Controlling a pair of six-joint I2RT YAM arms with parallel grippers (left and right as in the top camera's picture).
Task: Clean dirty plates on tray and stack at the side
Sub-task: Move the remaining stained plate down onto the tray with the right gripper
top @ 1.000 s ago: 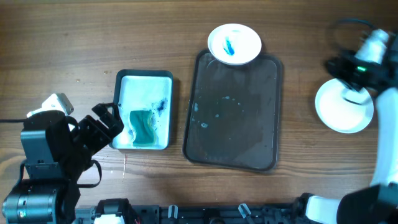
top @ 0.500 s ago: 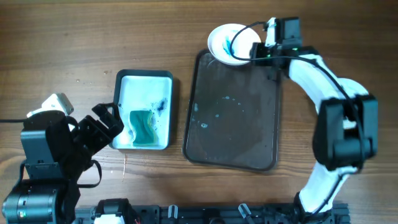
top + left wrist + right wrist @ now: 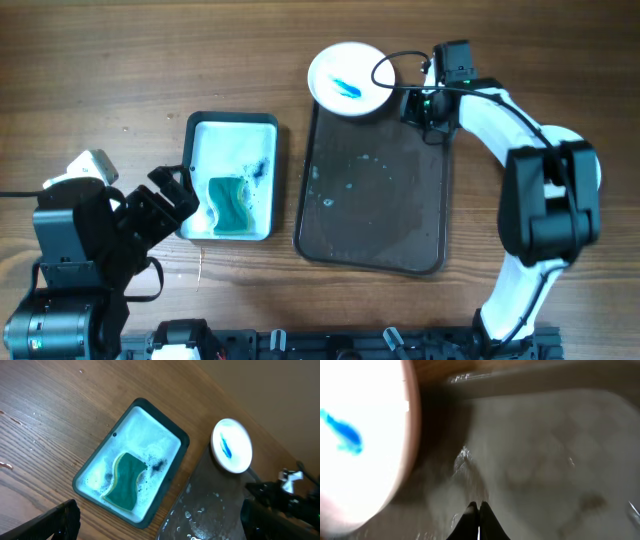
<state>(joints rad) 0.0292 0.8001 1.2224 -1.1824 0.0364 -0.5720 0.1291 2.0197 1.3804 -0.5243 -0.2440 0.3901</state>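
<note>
- As the right gripper (image 3: 479, 508) arrives from the table's right side, its fingertips are pressed together on nothing, low over the tray (image 3: 375, 250).
- Just left of it, the blue-smeared plate (image 3: 347, 80) has slid leftward and overhangs the tray's far rim: likely nudged, not grasped.
- Beyond, the left gripper (image 3: 178, 198) rests spread beside the sponge tub (image 3: 232, 130); 1 plate is uncleaned.
</note>
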